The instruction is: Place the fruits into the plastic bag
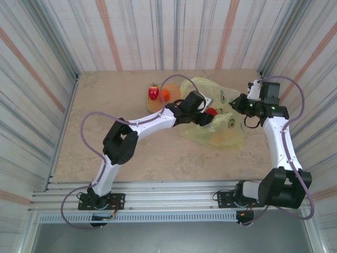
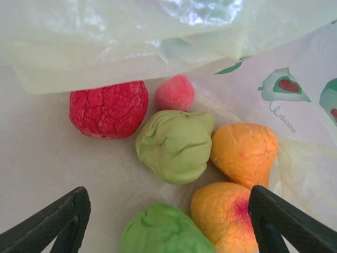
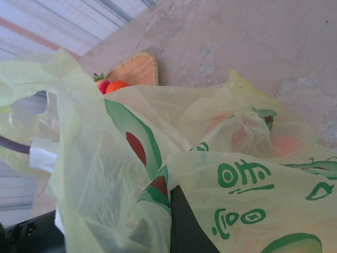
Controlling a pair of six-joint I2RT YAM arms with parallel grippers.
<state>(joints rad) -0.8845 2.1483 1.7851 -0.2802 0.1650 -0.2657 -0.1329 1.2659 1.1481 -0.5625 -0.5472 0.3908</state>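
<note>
Jaws: left gripper (image 2: 168, 213) wide over fruits (image 2: 176, 145); right gripper (image 1: 238, 104), bag-draped, pinching plastic bag (image 3: 237, 158).

Left arm (image 1: 142, 122) reaches from the near-left base, elbow bent, wrist tipped down. Left tool (image 2: 168, 211) has its fingers (image 2: 58, 221) spread wide, gripping nothing. Right arm (image 1: 279, 142) rises along the right side, wrist turned inward. Right tool (image 1: 238, 104) is pinched tight on the plastic bag (image 3: 237, 184).

Fruits (image 2: 176, 145) crowd the gap ahead of the spread left pincer (image 2: 168, 226), and the plastic bag (image 2: 105, 58) film sags low above them. Bare worktop (image 1: 105, 95) lies open to the left.
</note>
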